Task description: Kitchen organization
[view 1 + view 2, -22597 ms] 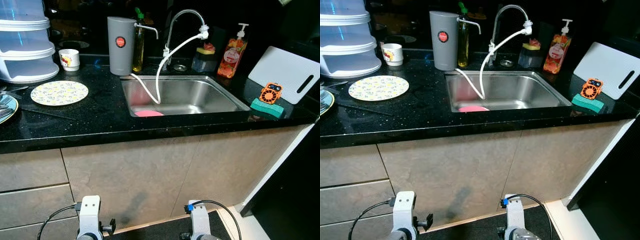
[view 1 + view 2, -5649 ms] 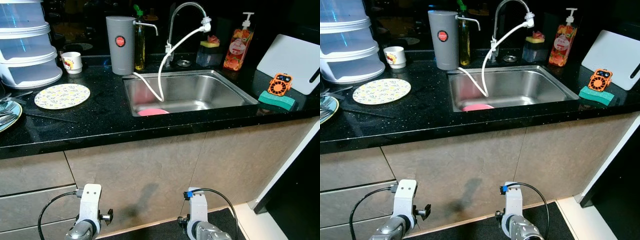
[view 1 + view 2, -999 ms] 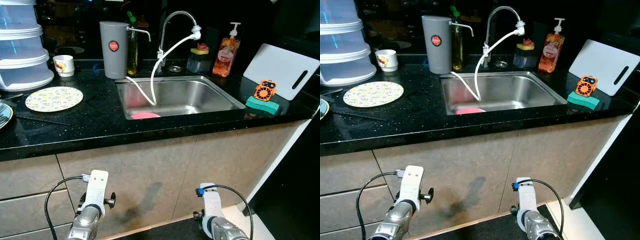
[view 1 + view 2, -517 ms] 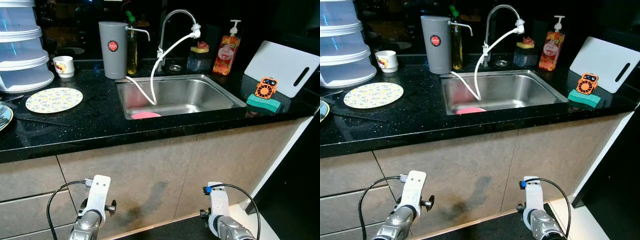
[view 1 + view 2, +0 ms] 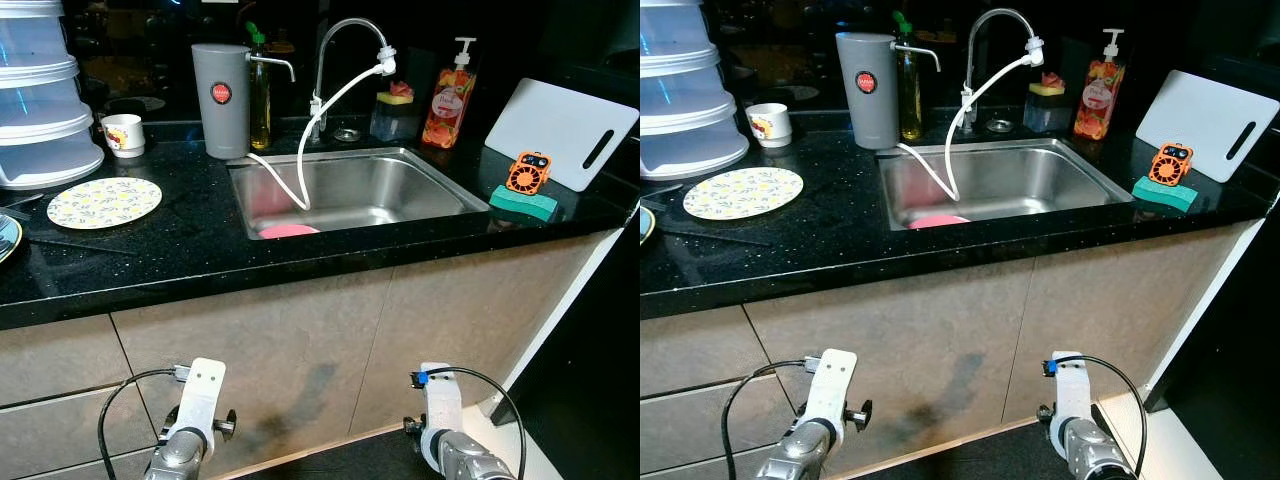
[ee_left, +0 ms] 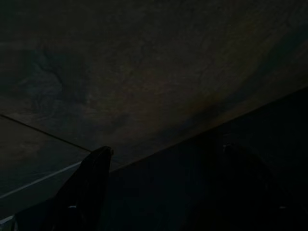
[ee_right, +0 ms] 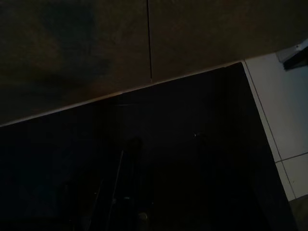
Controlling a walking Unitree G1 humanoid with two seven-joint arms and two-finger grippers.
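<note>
Facing the black speckled stone bench (image 5: 200, 240), both arms hang low before the beige cabinet fronts (image 5: 300, 360); whether either arm's fingers are apart or together, I cannot tell. One steel sink (image 5: 430, 195) holds one pink dish (image 5: 288, 230) at 6 o'clock in its basin. One grey canister (image 5: 220, 100) bears a red round label, unreadable. One yellow-patterned round plate (image 5: 104, 203) lies at 9 o'clock of the sink. One white cutting board (image 5: 560, 130) leans at 3 o'clock.

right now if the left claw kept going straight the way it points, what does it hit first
Probably the lower cabinet front. The left wrist view is very dark, but its two black fingers point at that mottled panel, close to where it meets the dark floor. Depth is unclear, so it might strike the floor edge instead.
</note>
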